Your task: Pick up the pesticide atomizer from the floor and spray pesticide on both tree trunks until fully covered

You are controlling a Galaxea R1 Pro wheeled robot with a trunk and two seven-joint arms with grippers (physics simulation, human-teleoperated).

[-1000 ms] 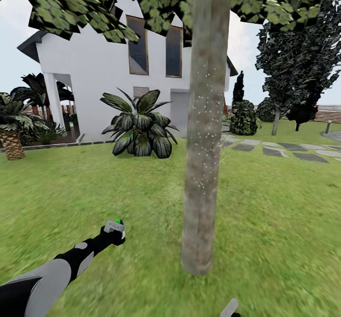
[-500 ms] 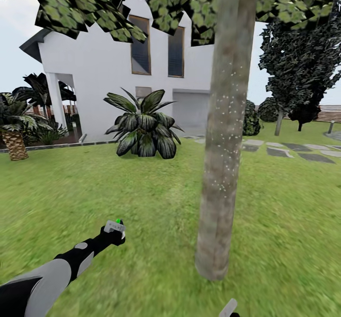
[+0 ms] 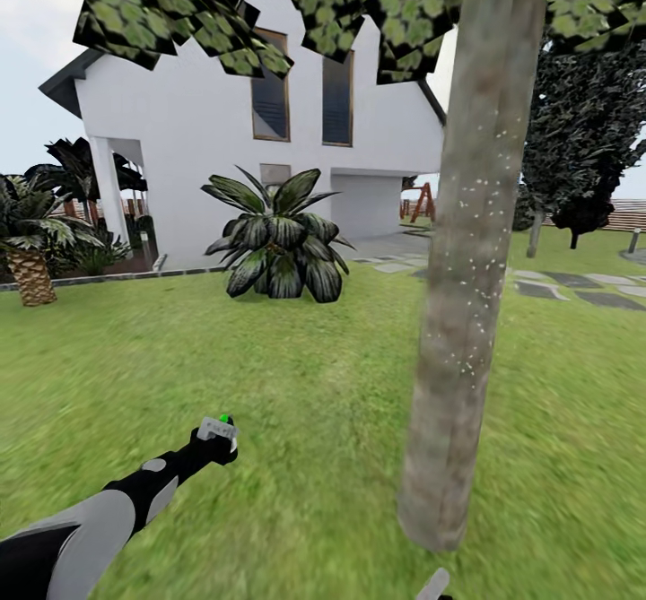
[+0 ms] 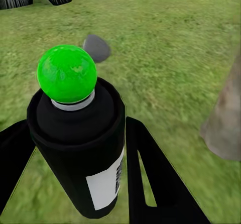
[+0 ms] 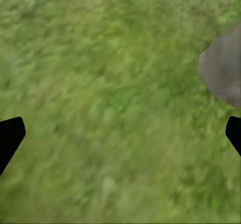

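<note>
One left pincer (image 4: 75, 184) clamps the green-capped dark pesticide atomizer (image 4: 75, 143) toward the speckled grey-brown tree trunk (image 3: 467, 295), probably for spraying; right pincer (image 5: 120, 133) apart.

One atomizer (image 3: 218, 427), one tree trunk (image 3: 467, 295), one house (image 3: 242, 134), two palms (image 3: 31, 241)

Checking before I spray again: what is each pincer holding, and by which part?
The left pincer grips the black pesticide atomizer with a green ball top around its body, fingers on both sides. The right pincer is open, holding nothing.
</note>
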